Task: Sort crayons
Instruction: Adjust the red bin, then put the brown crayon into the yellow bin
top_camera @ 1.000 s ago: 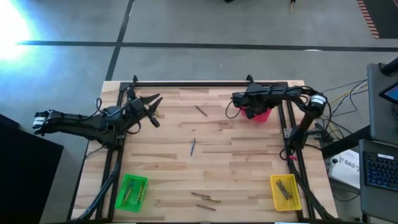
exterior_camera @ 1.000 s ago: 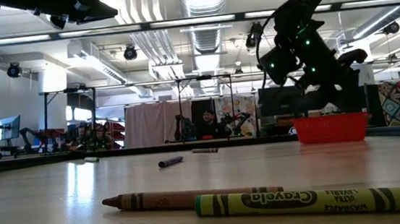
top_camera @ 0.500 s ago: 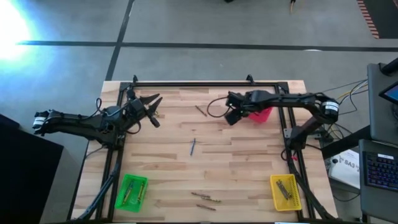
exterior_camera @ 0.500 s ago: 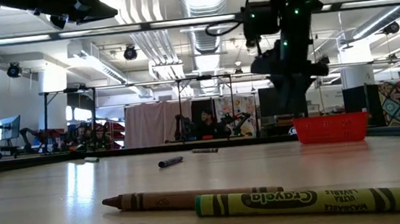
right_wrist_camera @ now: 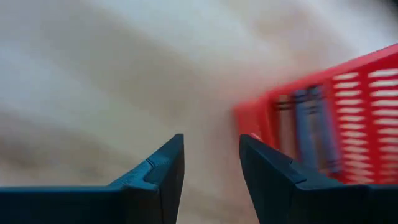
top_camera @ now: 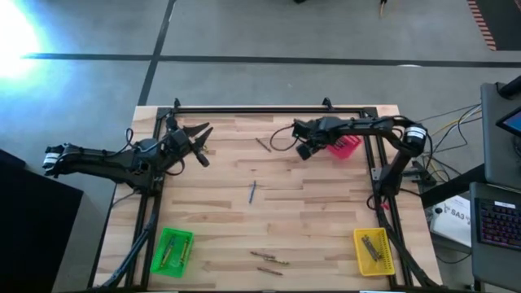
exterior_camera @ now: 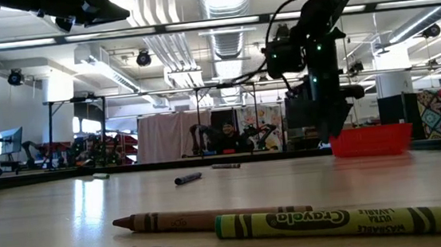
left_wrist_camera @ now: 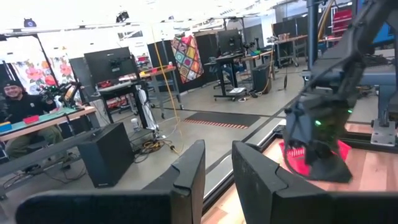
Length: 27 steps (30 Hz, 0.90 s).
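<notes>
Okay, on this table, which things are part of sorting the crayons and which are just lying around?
Part of the job:
- loose crayons: blue crayon, brown crayon, crayons near the front edge
- red tray, green tray, yellow tray
- right gripper, open, beside the red tray
- left gripper, waiting at the table's left

Just lying about:
- laptops off the table
- cables

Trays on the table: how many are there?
3. A red tray at the far right beside the right gripper, a green tray at the near left corner, a yellow tray at the near right corner.
</notes>
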Tool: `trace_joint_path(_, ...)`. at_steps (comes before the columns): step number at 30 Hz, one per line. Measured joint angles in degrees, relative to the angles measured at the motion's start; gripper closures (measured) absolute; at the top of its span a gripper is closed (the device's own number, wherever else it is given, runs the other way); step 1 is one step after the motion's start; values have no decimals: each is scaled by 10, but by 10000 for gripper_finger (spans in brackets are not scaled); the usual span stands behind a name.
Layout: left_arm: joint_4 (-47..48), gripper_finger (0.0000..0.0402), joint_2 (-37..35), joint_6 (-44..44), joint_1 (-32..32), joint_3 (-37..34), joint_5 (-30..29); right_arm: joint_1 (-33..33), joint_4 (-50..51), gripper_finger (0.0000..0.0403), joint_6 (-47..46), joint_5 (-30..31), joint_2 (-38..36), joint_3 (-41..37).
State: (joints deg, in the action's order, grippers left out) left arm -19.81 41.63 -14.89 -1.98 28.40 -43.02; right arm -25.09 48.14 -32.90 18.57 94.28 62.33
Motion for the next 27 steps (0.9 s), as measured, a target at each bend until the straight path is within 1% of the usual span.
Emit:
trace_joint_path(3, 1, 338, 0, -7, 0, 0, 0, -36, 15, 257, 25, 32, -14, 0)
trace_joint_path(8, 1, 338, -1, -9, 0, 0, -2, -96, 9, 257, 89, 45, -31, -2)
trace_joint_path(10, 1, 338, -1, -9, 0, 0, -10, -110, 7, 257, 100, 55, -32, -2)
trace_joint_path(12, 2, 338, -2, -12, 0, 0, -22, -114, -5, 257, 101, 51, -32, -2)
trace_joint_path(15, 2, 338, -4, -14, 0, 0, -30, -97, -54, 258, 98, 1, -32, -2)
trace_joint_path(17, 1, 338, -6, -14, 0, 0, -30, -77, -105, 260, 90, -45, -32, -2)
trace_joint_path(19, 1, 338, -9, -14, 0, 0, -30, -52, -163, 259, 89, -75, -31, -2)
trace_joint_path(21, 1, 338, -10, -14, 0, 0, -30, -28, -219, 257, 89, -86, -27, -1)
trace_joint_path(24, 1, 338, -9, -12, 0, 0, -30, 5, -279, 253, 103, -85, -13, 2)
trace_joint_path(27, 1, 338, -7, -11, 0, 0, -30, 28, -311, 248, 105, -87, 5, 8)
